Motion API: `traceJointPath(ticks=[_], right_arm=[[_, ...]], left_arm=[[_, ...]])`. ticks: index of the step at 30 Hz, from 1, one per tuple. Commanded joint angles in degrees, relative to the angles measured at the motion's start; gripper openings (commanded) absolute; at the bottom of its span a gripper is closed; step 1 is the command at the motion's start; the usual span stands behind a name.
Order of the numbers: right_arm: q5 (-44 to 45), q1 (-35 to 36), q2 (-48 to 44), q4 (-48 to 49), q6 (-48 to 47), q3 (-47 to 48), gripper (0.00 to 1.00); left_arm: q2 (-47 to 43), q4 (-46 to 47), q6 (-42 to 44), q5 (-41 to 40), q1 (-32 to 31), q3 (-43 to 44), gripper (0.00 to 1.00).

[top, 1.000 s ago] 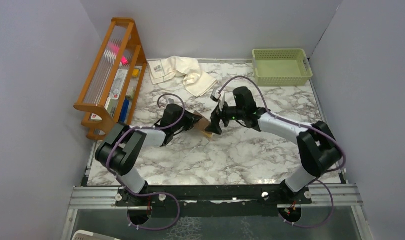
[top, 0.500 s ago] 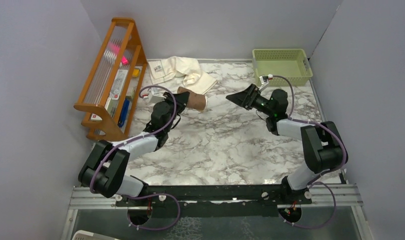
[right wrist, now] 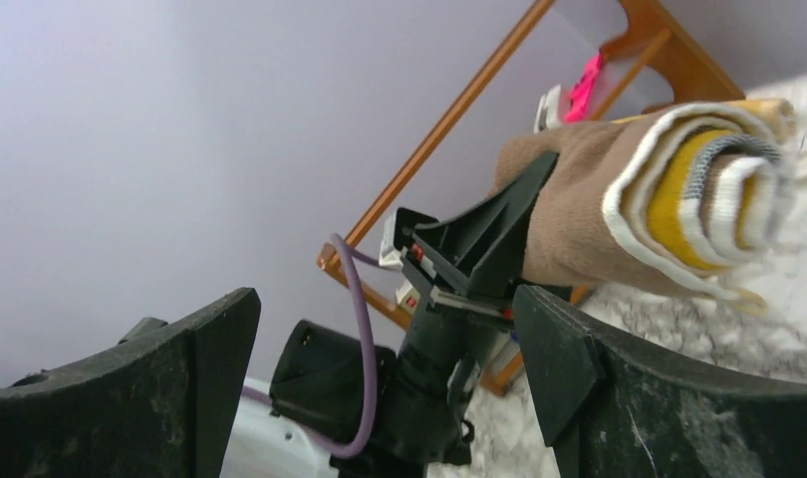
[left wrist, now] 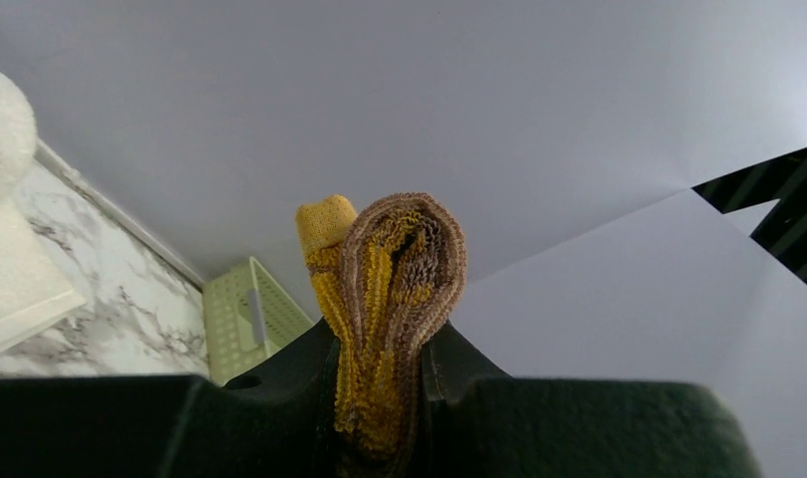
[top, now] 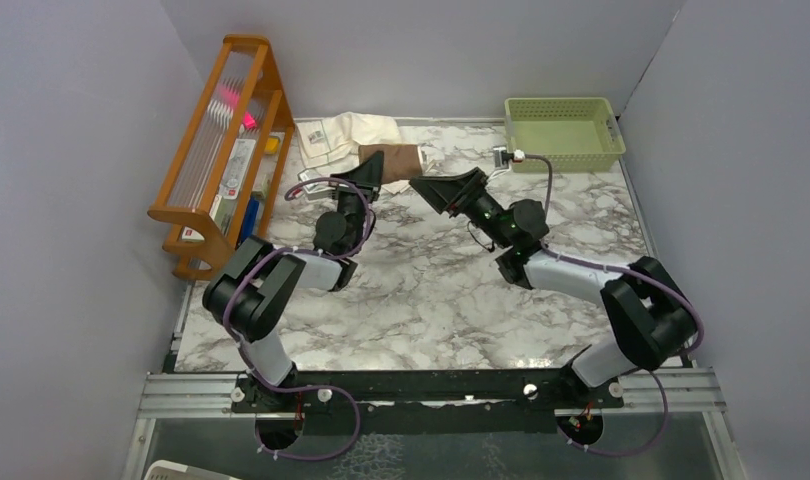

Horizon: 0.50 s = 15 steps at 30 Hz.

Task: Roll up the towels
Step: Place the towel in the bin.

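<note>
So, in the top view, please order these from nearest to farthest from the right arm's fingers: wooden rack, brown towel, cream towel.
1. brown towel, rolled, just left of the right fingers.
2. cream towel, behind it at the back.
3. wooden rack, along the left wall.

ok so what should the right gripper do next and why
Probably ease the open right gripper onto the free end of the brown towel: the left gripper holds the roll by one end in mid-air, and that free end faces it.
</note>
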Motion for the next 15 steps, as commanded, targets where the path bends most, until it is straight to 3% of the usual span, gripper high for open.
traceJointPath(ticks=[1, 5, 11, 15], right_arm=[[9.38, 1.65, 8.17, 16.1, -3.31, -1.83, 1.0], [12.69, 1.84, 16.97, 32.76, 4.17, -3.02, 1.0], [17.74, 3.17, 18.33, 28.96, 5.83, -0.59, 1.0], [20.78, 3.44, 19.85, 32.24, 6.1, 0.92, 1.0]], left_arm=[[4.41, 14.95, -4.11, -4.95, -2.76, 4.93, 0.0], [5.01, 16.16, -2.14, -6.27, -4.06, 7.39, 0.0], [4.94, 16.72, -0.16, -7.75, -4.71, 8.25, 0.0], [5.09, 16.93, 0.15, -8.14, -5.38, 7.87, 0.0]])
